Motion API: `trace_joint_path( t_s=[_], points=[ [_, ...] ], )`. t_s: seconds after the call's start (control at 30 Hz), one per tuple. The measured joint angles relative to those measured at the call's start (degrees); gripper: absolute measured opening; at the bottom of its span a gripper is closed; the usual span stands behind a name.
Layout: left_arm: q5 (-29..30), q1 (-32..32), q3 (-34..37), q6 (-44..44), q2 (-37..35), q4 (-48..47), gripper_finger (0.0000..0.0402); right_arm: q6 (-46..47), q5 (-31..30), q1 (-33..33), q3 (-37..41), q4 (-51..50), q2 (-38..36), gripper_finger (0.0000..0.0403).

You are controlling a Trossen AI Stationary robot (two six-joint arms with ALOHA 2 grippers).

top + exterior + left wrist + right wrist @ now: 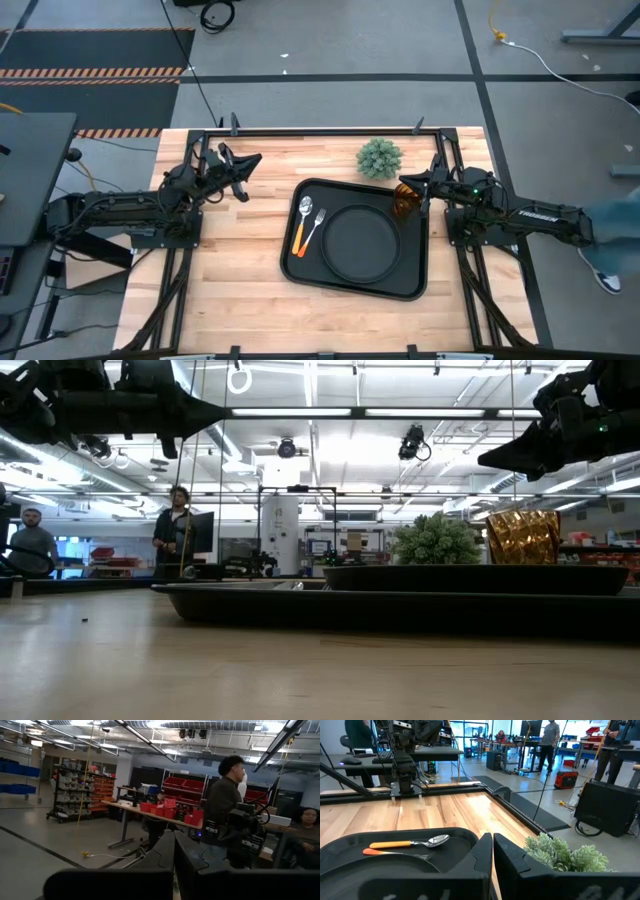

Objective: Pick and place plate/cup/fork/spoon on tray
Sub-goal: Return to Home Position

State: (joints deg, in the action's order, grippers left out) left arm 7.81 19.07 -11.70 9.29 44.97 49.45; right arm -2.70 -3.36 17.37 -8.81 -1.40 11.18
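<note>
Tray (412, 285) holds round matte plate (360, 241), amber cup (405, 203) at far right corner, fork (312, 230) and spoon (302, 224) left of plate. Right gripper (411, 186) closed, empty, above cup. Left gripper (248, 163) closed, empty, well left of tray.

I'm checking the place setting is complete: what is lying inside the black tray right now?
Inside the tray: the plate, the cup at its far corner, and the fork and spoon side by side. Whatever is under the plate is hidden.
</note>
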Motion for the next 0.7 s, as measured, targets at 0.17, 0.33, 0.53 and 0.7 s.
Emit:
trace_joint_path(
  t_s=[0.17,0.33,0.53,0.7],
  points=[
    [-0.01,-0.02,0.0,4.01,0.0,-0.02,0.0007,-0.04,0.01,0.0,0.01,0.01,0.0,0.0022],
    [-2.62,0.02,0.0,5.83,-0.47,-0.2,0.0007,-2.03,0.02,0.0,-0.01,0.03,0.0,0.0023],
    [-6.0,0.94,0.0,-0.33,-6.54,-3.48,0.0007,-2.72,-1.45,0.0,0.0,-1.03,0.03,0.0022],
    [-6.16,2.43,0.0,-0.95,-16.48,-18.21,0.0007,7.95,-1.5,0.0,0.01,-3.56,0.07,0.0023]
  ],
)
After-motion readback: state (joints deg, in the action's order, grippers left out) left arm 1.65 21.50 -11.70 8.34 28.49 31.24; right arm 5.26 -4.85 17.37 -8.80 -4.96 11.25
